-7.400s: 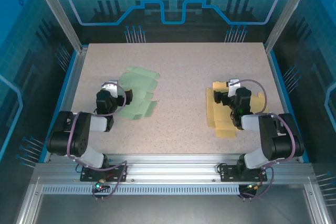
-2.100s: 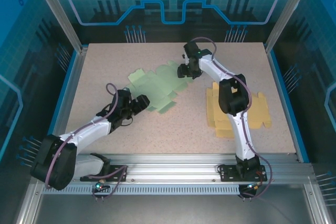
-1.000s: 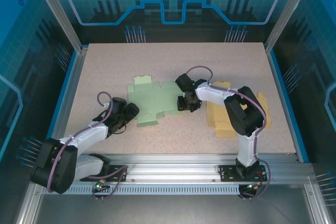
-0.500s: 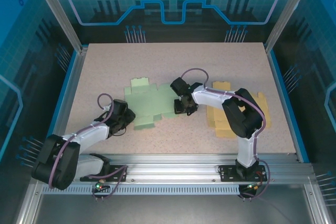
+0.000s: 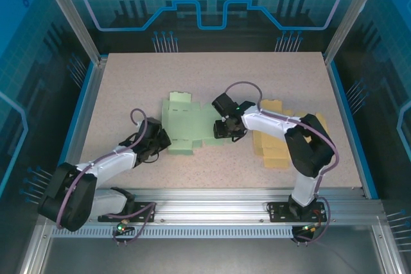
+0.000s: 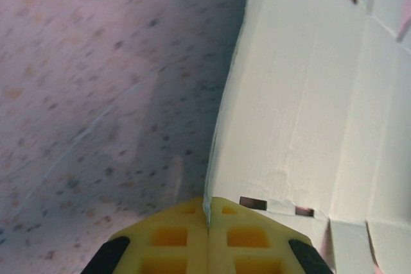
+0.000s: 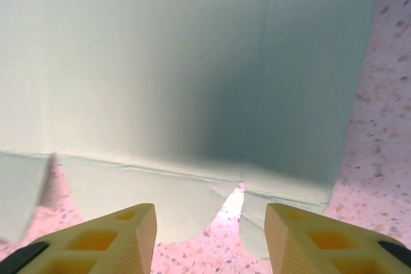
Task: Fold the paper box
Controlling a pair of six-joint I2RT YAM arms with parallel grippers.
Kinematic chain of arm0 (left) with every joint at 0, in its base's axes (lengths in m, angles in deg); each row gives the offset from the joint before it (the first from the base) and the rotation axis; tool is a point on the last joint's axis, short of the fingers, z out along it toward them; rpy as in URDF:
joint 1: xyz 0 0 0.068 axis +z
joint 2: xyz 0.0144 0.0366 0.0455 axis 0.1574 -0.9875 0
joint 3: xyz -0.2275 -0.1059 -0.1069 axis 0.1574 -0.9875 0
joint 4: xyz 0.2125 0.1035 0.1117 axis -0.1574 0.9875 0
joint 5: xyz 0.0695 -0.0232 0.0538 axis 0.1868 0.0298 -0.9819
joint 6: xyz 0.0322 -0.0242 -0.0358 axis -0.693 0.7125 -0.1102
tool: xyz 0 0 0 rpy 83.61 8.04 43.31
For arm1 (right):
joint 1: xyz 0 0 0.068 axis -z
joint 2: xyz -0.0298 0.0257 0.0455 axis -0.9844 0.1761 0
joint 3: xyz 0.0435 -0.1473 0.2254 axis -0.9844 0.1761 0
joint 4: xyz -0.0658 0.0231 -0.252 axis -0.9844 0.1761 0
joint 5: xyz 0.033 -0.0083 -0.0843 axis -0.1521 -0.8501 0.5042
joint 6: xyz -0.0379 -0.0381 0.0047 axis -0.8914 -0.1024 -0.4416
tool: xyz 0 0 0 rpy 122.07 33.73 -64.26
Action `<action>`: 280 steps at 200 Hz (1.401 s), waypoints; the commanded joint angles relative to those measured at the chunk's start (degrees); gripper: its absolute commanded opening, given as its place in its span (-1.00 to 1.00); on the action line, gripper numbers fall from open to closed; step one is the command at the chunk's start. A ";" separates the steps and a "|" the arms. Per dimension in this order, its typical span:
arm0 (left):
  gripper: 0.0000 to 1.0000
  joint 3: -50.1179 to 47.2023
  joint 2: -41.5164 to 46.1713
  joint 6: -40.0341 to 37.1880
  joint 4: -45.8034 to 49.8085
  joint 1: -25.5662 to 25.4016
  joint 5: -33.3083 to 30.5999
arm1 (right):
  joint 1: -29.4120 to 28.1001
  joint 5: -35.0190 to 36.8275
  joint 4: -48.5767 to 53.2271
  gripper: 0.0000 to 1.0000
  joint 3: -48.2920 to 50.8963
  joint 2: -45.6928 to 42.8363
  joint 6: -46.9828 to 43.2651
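Observation:
The paper box (image 5: 189, 125) is a flat pale green cut-out lying mid-table. My left gripper (image 5: 160, 140) is at its left edge, and in the left wrist view the yellow fingers (image 6: 173, 239) are shut on the thin edge of the green sheet (image 6: 308, 94), which rises from between the pads. My right gripper (image 5: 225, 130) is at the box's right edge. In the right wrist view it (image 7: 209, 235) stands open just above the table, its fingers (image 7: 122, 235) on either side of a notch between two flaps of the green sheet (image 7: 192, 62), holding nothing.
A second flat cut-out, tan yellow (image 5: 275, 147), lies on the table to the right, partly under the right arm. The speckled tabletop (image 5: 212, 75) is bounded by blue rails and metal posts at the sides and back.
The left gripper has moved up to the green sheet's left edge and closed on it. The right gripper has moved from over the tan cut-out to the green sheet's right edge.

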 commanded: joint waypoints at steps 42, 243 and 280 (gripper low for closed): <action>-1.00 6.19 11.09 -35.33 -2.10 -1.76 8.05 | -0.69 3.72 -2.78 0.38 8.38 -23.72 -8.44; -1.00 35.52 14.31 -76.22 19.25 -3.48 26.38 | 2.53 6.30 -24.51 1.00 25.91 -64.15 -37.49; -1.00 34.61 15.07 -75.59 17.80 -3.46 27.24 | 2.62 4.88 -27.00 0.98 29.16 -66.89 -36.83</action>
